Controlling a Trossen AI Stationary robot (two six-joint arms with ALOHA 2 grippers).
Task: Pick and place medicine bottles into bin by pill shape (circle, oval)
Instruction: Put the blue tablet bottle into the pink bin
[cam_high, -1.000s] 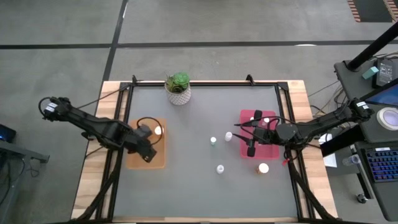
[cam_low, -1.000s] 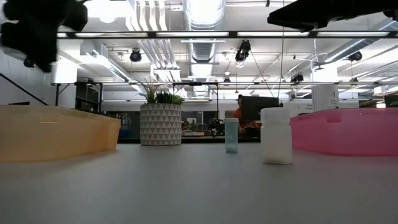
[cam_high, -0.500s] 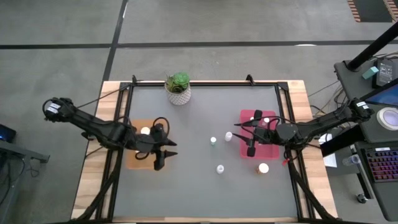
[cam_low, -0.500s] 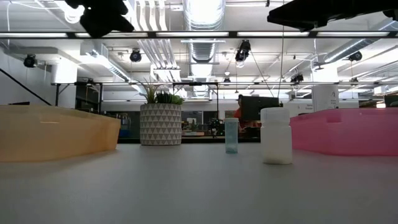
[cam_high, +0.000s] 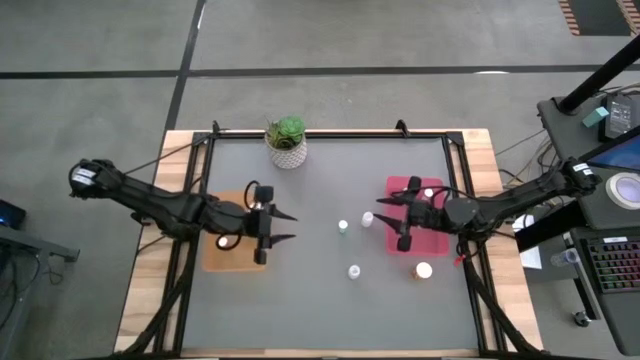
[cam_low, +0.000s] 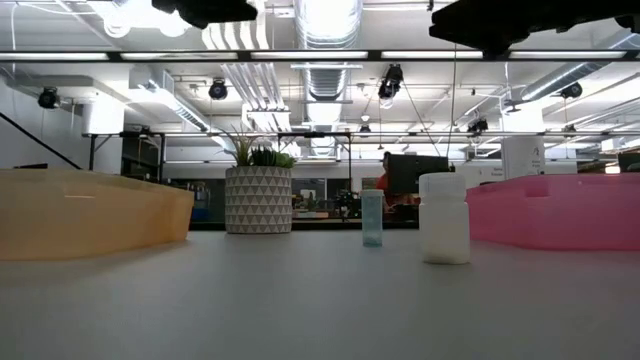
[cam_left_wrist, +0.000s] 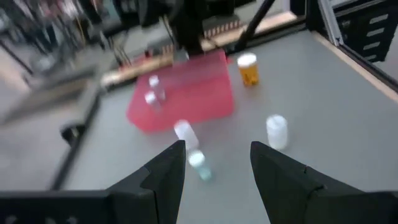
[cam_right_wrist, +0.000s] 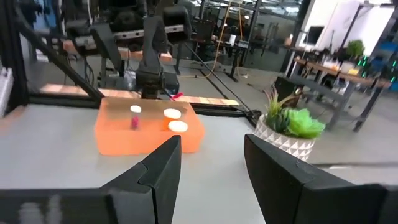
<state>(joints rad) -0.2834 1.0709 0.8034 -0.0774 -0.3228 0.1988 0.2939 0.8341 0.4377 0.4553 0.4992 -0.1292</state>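
- Four bottles are loose on the grey table (cam_high: 300, 290) as far as I can count: a slim greenish one (cam_high: 343, 227), a white one (cam_high: 367, 219) just beside the pink bin (cam_high: 437, 243), another white one (cam_high: 354, 271) nearer the front, and an orange one (cam_high: 424, 270) just off the pink bin's front edge.
- My left gripper (cam_high: 281, 227) hangs at the inner edge of the orange bin (cam_high: 215, 255), fingers spread and empty, pointing toward the loose bottles. A white cap (cam_high: 222, 241) shows in that bin beside the arm.
- My right gripper (cam_high: 394, 220) hovers over the pink bin, fingers apart, holding nothing. White caps (cam_high: 428, 193) show inside that bin.
- Biggest risk, I judge: the slim bottle and the white one stand near each other, so an open finger coming for one may knock the other over and send it rolling.
- Both arms face the same middle patch; if I send them together they could clash.
- I cannot read pill shape from any view, so a wrong bin is a real risk.
- Reaching right of centre with the left arm stretches it, which may make the grasp less steady.
- Well clear of all this sits the potted plant (cam_high: 287, 141).
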